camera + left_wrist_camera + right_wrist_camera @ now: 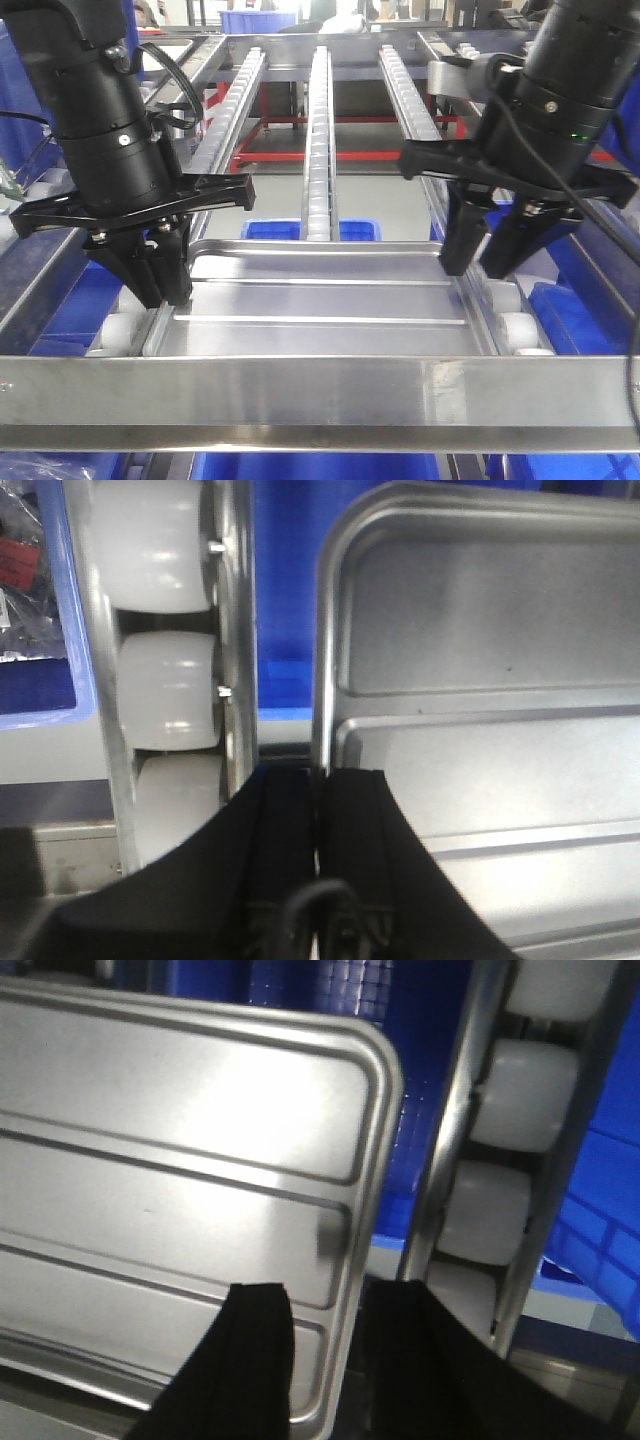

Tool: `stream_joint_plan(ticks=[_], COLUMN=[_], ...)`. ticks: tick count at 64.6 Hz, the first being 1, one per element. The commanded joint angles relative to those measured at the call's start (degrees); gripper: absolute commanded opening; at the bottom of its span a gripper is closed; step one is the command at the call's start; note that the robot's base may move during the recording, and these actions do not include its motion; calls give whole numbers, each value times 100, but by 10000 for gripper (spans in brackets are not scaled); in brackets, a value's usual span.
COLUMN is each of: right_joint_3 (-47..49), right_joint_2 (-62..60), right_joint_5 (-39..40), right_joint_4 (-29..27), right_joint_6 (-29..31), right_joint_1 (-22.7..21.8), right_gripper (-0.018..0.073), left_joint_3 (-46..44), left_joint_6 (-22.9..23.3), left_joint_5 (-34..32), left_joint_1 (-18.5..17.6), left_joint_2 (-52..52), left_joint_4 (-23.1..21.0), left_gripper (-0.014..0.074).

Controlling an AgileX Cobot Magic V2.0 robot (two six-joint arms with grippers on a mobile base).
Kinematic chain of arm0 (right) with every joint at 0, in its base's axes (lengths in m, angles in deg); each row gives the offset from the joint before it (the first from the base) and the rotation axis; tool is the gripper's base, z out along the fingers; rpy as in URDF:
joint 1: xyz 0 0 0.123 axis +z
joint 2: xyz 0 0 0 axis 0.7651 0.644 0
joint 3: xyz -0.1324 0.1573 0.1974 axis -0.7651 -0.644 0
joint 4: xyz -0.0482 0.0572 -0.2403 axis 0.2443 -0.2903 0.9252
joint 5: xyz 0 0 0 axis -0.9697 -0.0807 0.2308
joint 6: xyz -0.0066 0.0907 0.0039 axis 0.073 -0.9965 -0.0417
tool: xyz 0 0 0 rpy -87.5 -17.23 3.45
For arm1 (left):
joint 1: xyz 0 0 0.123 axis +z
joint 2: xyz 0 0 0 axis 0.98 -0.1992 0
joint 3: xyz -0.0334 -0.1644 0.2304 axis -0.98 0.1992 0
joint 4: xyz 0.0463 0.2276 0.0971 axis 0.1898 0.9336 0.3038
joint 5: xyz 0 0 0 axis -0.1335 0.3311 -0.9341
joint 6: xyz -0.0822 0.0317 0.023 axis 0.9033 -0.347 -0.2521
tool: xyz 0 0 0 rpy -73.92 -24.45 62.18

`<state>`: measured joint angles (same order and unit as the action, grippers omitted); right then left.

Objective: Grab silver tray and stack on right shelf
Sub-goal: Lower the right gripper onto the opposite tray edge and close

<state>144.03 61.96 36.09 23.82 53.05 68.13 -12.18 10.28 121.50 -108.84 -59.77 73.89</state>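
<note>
The silver tray (320,300) lies flat on a rack of big white rollers, just behind the steel front rail (320,395). My left gripper (160,295) is shut on the tray's left rim; in the left wrist view the rim runs straight in between the closed fingers (285,810) of that gripper (318,777), beside the tray (480,780). My right gripper (485,265) stands open astride the right rim. In the right wrist view one finger (258,1330) is over the tray (180,1160) base and the other is outside, with the gripper (330,1295) not pinching. The right shelf is not clearly in view.
Three sloping lanes of white rollers (320,120) run away behind the tray. Side rollers (165,690) (510,1095) and their rails sit close to both tray ends. Blue bins (310,230) lie below and to the sides. Part of another rack (455,50) shows at the upper right.
</note>
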Motion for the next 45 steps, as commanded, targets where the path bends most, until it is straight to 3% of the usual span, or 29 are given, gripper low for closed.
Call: stream_joint_plan(ticks=[1,9,45], right_joint_3=[186,186,186], right_joint_2=[-209,-90,181], right_joint_5=[204,230,337], right_joint_4=[127,144,138], right_joint_6=[-149,-163,-403], right_joint_1=[-58,-52,29], right_gripper=[316,267,267], left_joint_3=[-119,-119,-119], left_joint_6=[6,6,6], left_joint_5=[162,162,162], left_joint_1=[-42,-42,-42], left_joint_2=[262,262,262], left_joint_4=[-14,-14,-14], left_gripper=[-101,-101,-101])
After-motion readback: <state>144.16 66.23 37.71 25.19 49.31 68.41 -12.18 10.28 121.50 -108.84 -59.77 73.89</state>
